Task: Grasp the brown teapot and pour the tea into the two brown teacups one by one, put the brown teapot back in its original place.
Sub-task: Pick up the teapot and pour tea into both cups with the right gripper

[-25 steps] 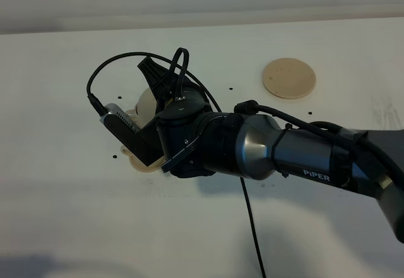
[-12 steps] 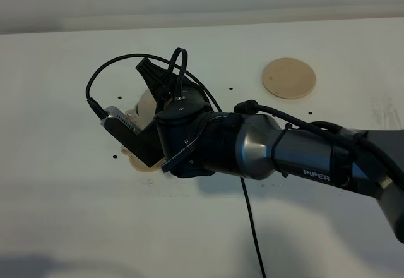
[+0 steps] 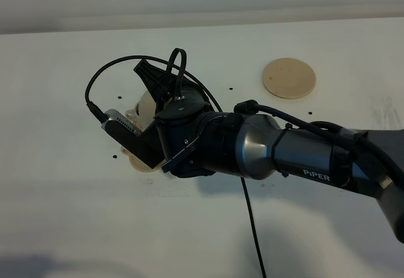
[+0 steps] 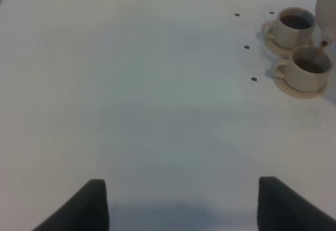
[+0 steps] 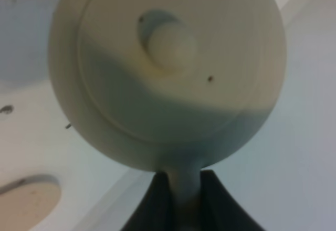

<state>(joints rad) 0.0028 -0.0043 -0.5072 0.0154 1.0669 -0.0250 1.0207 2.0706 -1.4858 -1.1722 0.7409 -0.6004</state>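
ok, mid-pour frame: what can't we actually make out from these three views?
- Exterior high: right arm's wrist covers most of the teapot and both teacups; only part of the teapot, a cup handle and saucer edges show.
- Left wrist: teapot cut off by the frame edge, its spout over the nearer cup; left gripper shows only blurred fingertips.
- Right wrist: right gripper clamps the handle; teapot body hides both cups.
- Tea stream: too small to tell.

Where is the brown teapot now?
The brown teapot hangs in the right gripper, held by its handle, left of centre in the exterior high view, its spout over the nearer teacup.
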